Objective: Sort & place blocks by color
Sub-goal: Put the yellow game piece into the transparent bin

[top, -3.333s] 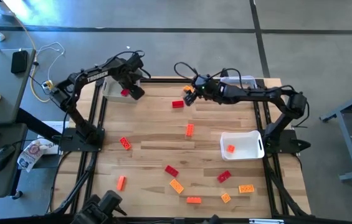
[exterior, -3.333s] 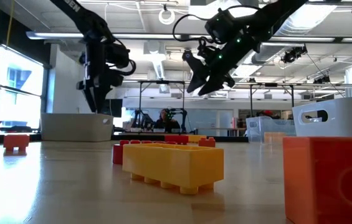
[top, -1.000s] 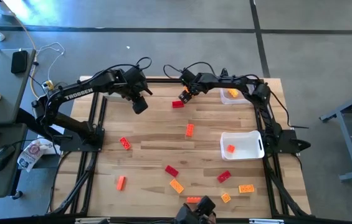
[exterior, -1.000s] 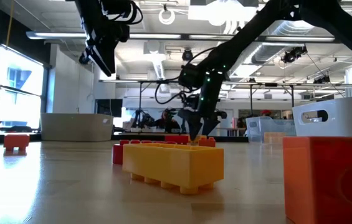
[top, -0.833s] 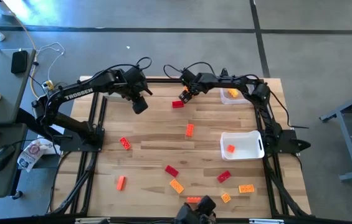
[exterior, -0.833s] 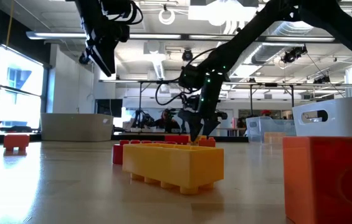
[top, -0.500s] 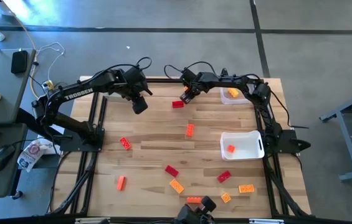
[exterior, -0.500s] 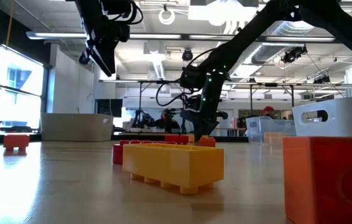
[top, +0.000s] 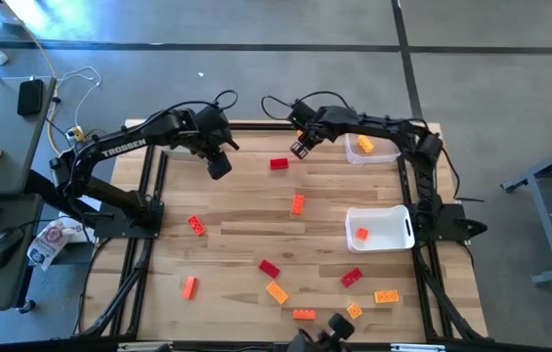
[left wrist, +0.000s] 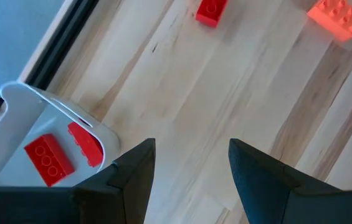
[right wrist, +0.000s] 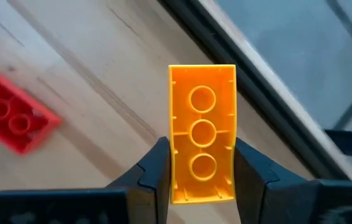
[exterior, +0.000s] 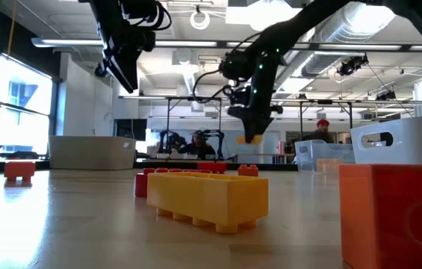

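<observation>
Right gripper [right wrist: 202,169] now holds a yellow-orange brick [right wrist: 202,134]. Jaws closed on its two long sides, underside sockets facing the wrist camera, most of the brick projecting forward past the fingertips. A second ago this gripper was down at desk level beside the red brick [top: 278,164]; now it is lifted clear of the desk [top: 246,225], and the low view shows the brick hanging under the gripper, well above the boards. The pick has succeeded.

Red brick lies on the desk off to one side of the jaws in the right wrist view, not touching them.

Left gripper [left wrist: 188,165]: unchanged over the last second, raised above the desk, jaws open with a clear gap, nothing between them. Just to one side of its jaws sits a white bin [left wrist: 35,102] with two red bricks inside. Bare boards ahead of the jaws, with two loose bricks farther out.

Meaning for the task: one more brick is off the desk and needs a bin of matching colour. Judged target: the far bin [top: 371,150], which already holds a yellow-orange piece and lies near the right gripper. The nearer white bin [top: 401,235] holds one orange brick. About ten bricks remain scattered on the desk, so sorting is early to midway.
</observation>
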{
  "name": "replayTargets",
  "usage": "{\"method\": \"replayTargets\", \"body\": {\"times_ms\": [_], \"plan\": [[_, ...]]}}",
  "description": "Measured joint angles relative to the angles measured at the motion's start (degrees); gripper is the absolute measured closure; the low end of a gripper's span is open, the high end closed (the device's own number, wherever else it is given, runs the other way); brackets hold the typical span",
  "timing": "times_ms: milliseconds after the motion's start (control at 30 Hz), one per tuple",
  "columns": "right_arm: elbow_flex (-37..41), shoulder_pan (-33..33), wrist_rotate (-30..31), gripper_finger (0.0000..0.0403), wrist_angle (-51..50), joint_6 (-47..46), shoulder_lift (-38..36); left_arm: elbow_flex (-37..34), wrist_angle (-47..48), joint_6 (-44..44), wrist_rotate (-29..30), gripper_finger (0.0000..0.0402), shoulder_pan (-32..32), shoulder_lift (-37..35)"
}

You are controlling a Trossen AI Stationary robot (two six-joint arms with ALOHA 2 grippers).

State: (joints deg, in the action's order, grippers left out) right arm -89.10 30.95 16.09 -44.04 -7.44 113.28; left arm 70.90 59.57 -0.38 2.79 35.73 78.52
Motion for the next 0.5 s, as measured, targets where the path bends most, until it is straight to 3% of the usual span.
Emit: {"method": "replayTargets", "body": {"times_ms": [500], "plan": [[0.0, 0.8, 13.0, 0.0301, -19.2, -4.9, -14.7, -5.8, -0.5, 0.6, 0.0, 0.0211, -0.1, 0.0]]}}
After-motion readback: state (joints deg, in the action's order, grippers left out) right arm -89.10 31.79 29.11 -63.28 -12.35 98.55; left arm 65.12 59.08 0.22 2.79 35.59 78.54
